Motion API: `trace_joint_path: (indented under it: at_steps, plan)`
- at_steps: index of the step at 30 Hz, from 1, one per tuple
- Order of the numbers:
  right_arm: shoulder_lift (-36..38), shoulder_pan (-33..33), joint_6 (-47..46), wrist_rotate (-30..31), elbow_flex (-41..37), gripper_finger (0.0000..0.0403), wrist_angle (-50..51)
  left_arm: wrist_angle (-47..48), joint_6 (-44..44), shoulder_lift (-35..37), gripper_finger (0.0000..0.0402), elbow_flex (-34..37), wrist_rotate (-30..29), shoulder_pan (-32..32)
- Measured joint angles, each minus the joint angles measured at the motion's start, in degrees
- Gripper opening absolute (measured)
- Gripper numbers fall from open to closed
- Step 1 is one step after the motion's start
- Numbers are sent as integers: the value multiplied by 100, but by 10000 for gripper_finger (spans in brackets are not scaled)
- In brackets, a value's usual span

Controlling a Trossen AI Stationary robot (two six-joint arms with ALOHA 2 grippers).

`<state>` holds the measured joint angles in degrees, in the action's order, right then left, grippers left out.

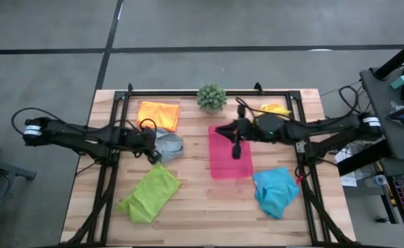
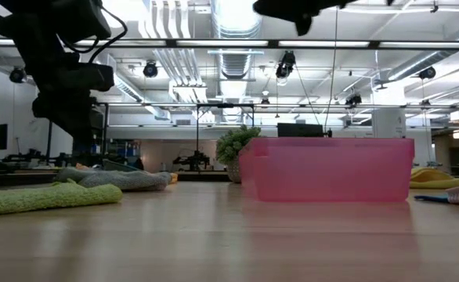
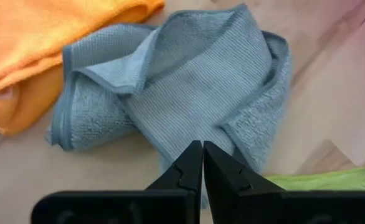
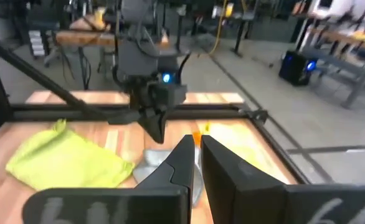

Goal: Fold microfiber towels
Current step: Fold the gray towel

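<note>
Five towels lie on the wooden table: orange [image 1: 159, 114] at the far left, crumpled grey [image 1: 169, 146] next to it, lime green [image 1: 150, 194] at the near left, turquoise [image 1: 276, 191] at the near right, and yellow [image 1: 274, 109] at the far right. My left gripper [image 3: 202, 149] is shut with nothing between its fingers. It slants down over the grey towel's [image 3: 189, 81] near edge. My right gripper [image 1: 220, 129] is shut on nothing, lifted high over the pink tray [image 1: 224, 165], and points level toward the left arm. My left gripper's shut fingertips [image 3: 195, 152] stand at the grey towel's near edge [image 3: 232, 140], slanting down from the table's left. I cannot tell whether they touch the cloth. The towel lies crumpled and slack on the table.
A small potted plant [image 1: 211, 96] stands at the far edge, behind the pink tray. A black frame [image 1: 188, 91] runs along the table's far and side edges. Bare wood shows between the lime green towel and the tray.
</note>
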<state>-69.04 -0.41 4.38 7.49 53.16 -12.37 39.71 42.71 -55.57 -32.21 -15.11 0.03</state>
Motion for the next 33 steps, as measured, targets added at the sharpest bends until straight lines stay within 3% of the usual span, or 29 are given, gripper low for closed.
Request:
trace_joint_path:
  at_steps: [6,11,16,27,33]
  plan:
    - [-1109,-429,35,-762,1105,22,533,-18,-383,11,0,0,-65,0]
    - [-2063,-826,66,-1912,2049,22,1094,-20,-583,11,0,2,-494,0]
    - [-2956,-1107,56,-2522,3013,28,1694,-16,-812,11,0,2,-712,0]
    - [-4582,-1425,-57,-2593,4593,119,2305,37,-1329,116,0,7,-790,0]
    - [-5414,-1425,-84,-2594,5435,155,2734,47,-1467,528,0,7,-949,0]
